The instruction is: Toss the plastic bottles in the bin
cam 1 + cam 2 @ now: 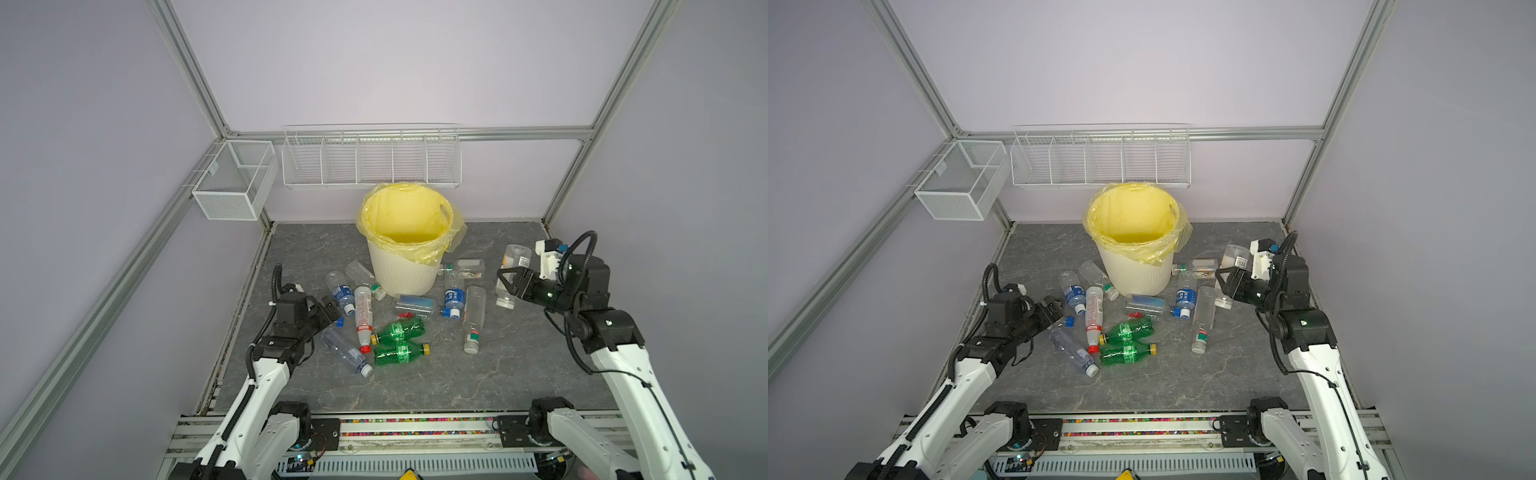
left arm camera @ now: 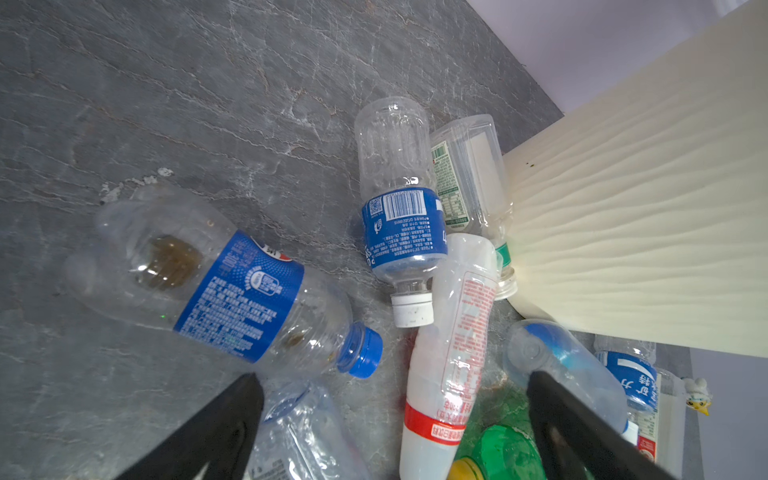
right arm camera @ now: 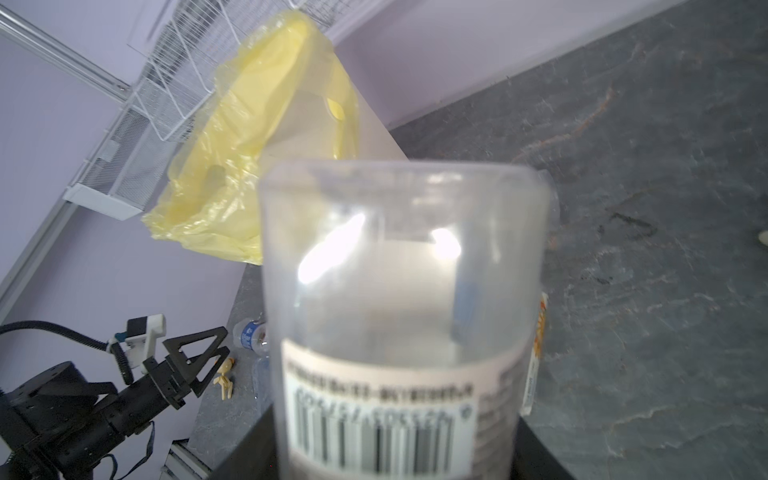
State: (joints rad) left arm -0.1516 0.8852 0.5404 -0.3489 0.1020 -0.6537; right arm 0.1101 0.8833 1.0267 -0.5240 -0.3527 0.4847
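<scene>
Grey marbled tabletop [image 1: 519, 374] holds your round cream-white ribbed bin [image 1: 405, 276], only yellow liner [image 1: 405, 220] showing inside, plastic bottles [image 1: 399, 330] lying before it; your right gripper [image 1: 510, 281] clamps a clear barcode-labelled bottle [image 1: 516, 254] to its right, while your left gripper [image 1: 330, 309] hangs wide-jawed over blue-labelled ones.

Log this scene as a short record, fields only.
left hand: open, empty, over the bottles at left
right hand: shut on a clear barcode bottle
bin: upright, yellow liner, no bottle visible inside
green bottles: two, lying side by side on the table
other bottles: lying scattered in front of the bin
</scene>
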